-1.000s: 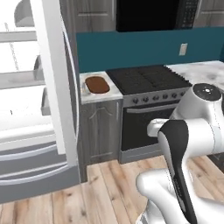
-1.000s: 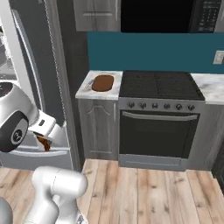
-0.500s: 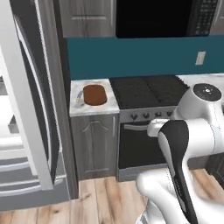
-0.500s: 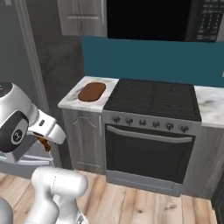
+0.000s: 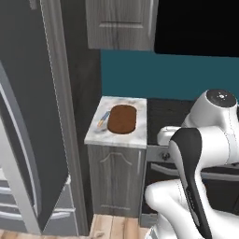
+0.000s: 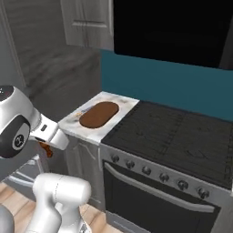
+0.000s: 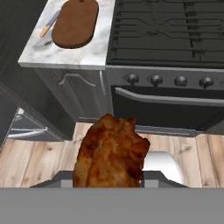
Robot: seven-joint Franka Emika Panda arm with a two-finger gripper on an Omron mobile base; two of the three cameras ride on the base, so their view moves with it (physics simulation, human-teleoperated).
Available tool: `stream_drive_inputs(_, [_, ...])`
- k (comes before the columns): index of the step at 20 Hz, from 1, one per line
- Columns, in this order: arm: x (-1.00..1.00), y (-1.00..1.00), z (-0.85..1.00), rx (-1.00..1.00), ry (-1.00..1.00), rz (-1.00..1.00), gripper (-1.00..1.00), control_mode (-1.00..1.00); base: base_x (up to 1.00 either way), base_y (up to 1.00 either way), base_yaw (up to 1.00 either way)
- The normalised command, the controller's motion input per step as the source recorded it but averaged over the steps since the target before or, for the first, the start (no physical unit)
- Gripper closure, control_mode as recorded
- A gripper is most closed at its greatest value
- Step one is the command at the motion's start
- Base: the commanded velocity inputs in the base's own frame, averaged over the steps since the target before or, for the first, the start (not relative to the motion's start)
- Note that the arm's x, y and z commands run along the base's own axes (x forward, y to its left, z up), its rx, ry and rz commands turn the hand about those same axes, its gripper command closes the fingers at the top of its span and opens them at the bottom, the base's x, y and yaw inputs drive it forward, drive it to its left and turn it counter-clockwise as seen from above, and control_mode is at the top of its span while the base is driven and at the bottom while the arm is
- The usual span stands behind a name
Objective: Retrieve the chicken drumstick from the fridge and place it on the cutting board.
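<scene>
Drumstick: knobbly, glossy reddish-brown chicken drumstick [image 7: 111, 153], lower end cut off
Board: smooth dark-brown oblong wooden cutting board [image 7: 75, 22] on marbled tabletop [image 7: 65, 54]
Fingers: visible on either side of the meat, apparently gripping it

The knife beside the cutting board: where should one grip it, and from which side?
Probably mid-length, from straight above: the knife lies flat on the counter, close along the cutting board, so a grip fits only across its narrow width.
</scene>
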Motion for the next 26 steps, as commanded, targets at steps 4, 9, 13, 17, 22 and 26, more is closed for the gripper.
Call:
stream_drive_inputs(4, [0.00, 0.00, 0.00, 0.00, 0.00, 0.00, 1.00, 1.00, 0.62, -0.41, 0.31])
stream_drive_inputs(9, [0.00, 0.00, 0.00, 0.00, 0.00, 0.00, 1.00, 1.00, 0.58, 0.00, 0.09])
stream_drive_inputs(13, [0.00, 0.00, 0.00, 0.00, 0.00, 0.00, 1.00, 1.00, 0.63, 0.00, 0.00])
stream_drive_inputs(17, [0.00, 0.00, 0.00, 0.00, 0.00, 0.00, 1.00, 1.00, 0.48, 0.03, 0.00])
stream_drive_inputs(22, [0.00, 0.00, 0.00, 0.00, 0.00, 0.00, 1.00, 1.00, 0.44, 0.14, 0.00])
stream_drive_inputs(26, [0.00, 0.00, 0.00, 0.00, 0.00, 0.00, 1.00, 1.00, 0.58, 0.23, 0.00])
